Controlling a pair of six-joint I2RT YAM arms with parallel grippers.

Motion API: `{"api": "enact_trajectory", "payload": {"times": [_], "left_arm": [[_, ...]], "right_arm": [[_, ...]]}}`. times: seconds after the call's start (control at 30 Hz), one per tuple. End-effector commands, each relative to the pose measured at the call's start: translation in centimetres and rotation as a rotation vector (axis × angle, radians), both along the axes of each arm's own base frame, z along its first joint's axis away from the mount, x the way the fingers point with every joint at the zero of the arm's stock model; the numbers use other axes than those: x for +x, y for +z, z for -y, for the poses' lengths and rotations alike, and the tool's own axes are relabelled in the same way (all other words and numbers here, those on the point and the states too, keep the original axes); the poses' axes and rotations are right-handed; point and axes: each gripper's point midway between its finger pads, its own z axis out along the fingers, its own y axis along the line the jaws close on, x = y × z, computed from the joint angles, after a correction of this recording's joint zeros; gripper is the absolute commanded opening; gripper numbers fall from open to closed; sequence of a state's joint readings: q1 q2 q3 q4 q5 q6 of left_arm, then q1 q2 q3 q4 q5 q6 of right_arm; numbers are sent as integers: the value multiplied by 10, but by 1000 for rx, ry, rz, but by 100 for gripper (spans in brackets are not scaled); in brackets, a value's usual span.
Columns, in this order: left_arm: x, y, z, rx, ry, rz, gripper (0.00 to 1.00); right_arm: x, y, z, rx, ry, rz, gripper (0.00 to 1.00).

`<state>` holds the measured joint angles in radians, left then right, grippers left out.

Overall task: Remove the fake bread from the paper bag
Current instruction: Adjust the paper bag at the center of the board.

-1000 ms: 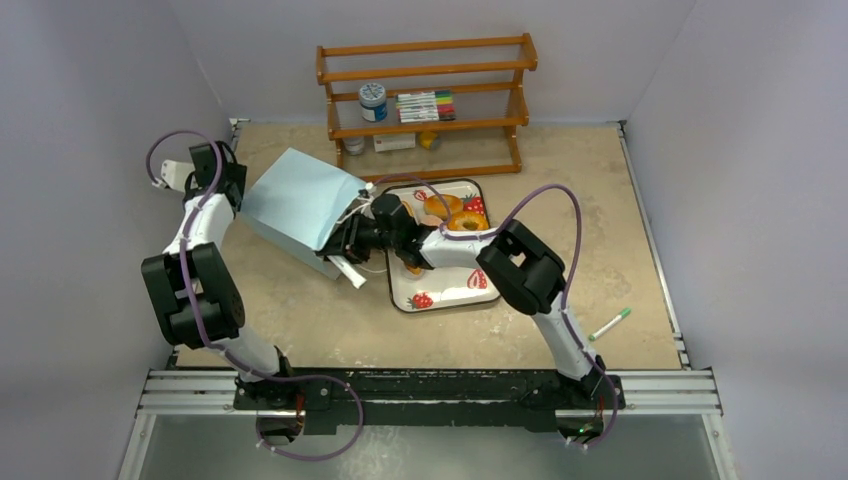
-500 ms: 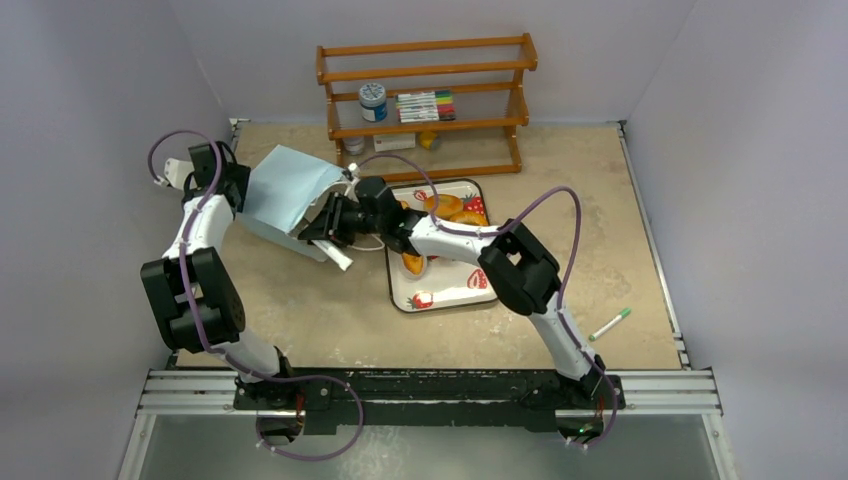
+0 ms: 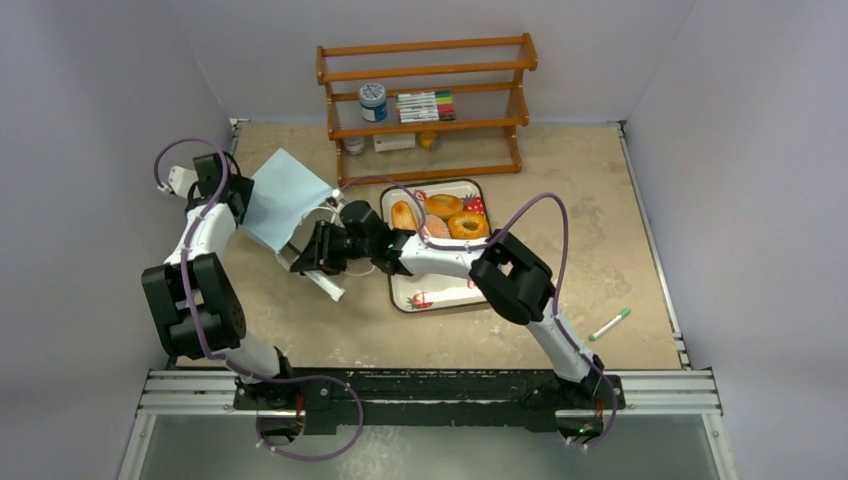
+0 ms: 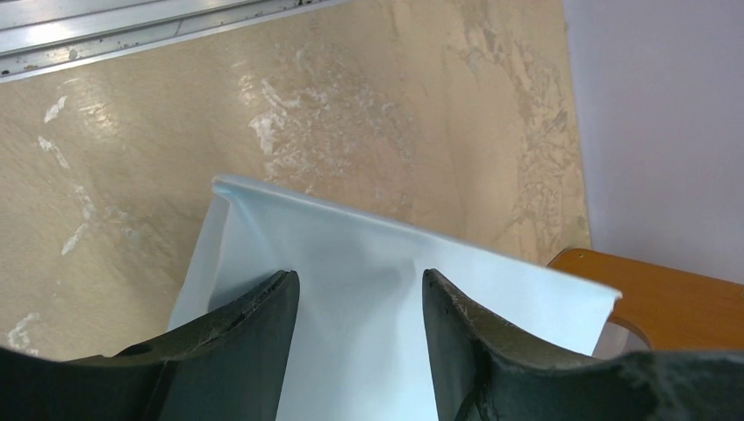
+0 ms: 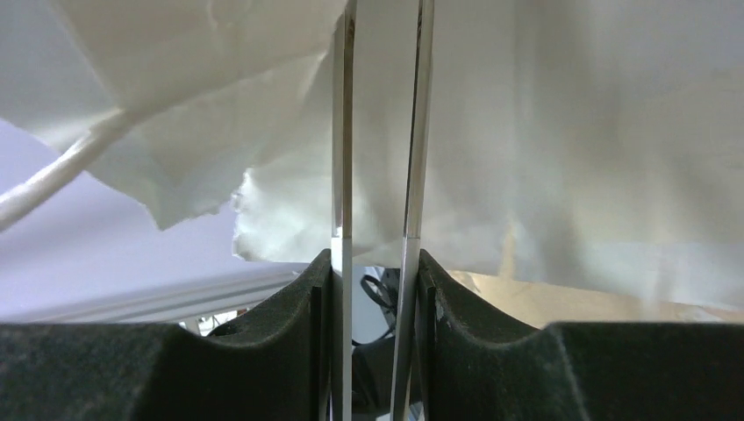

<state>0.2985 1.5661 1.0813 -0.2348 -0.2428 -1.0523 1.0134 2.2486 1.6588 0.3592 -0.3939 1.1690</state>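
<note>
The light blue paper bag point(image 3: 285, 192) hangs tilted above the table at the left, mouth toward the tray. My left gripper point(image 3: 243, 195) is part open around its far end; in the left wrist view the blue paper point(image 4: 368, 232) is creased between my fingers point(image 4: 360, 281). My right gripper point(image 3: 306, 262) is part open around the mouth edge, with thin white paper point(image 5: 570, 132) between the pads point(image 5: 377, 254). On the strawberry-print tray point(image 3: 450, 295) lie a golden loaf point(image 3: 404, 215), two orange-brown rings point(image 3: 443, 206) point(image 3: 468, 224) and a pinkish oval point(image 3: 432, 229). The speckled bun is hidden.
A wooden shelf point(image 3: 425, 100) with a jar, markers and small items stands at the back. A green marker point(image 3: 609, 324) lies at the right near the front. Grey walls close in the left and right sides. My right arm reaches across the tray's left part.
My right gripper has pulled the bag's mouth left and nearer, off the tray. The bag has swung left and tipped up steeper. The golden loaf now shows on the tray.
</note>
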Motion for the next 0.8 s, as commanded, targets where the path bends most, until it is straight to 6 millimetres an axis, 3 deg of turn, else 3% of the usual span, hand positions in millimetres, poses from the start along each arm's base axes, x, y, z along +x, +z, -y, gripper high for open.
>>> {"api": "enact_trajectory", "payload": {"times": [0.0,0.5,0.77], "left_arm": [[-29,-32,3,3,-8,-151,54],[-33,-48,-5,11,-5,-241,54],[-29,-48,-7,4,-3,-233,54]], "right_arm": [[11,28,4,97,-3,41,37],[44,7,18,89,-65,2,37],[55,-26,18,36,-90,-5,37]]}}
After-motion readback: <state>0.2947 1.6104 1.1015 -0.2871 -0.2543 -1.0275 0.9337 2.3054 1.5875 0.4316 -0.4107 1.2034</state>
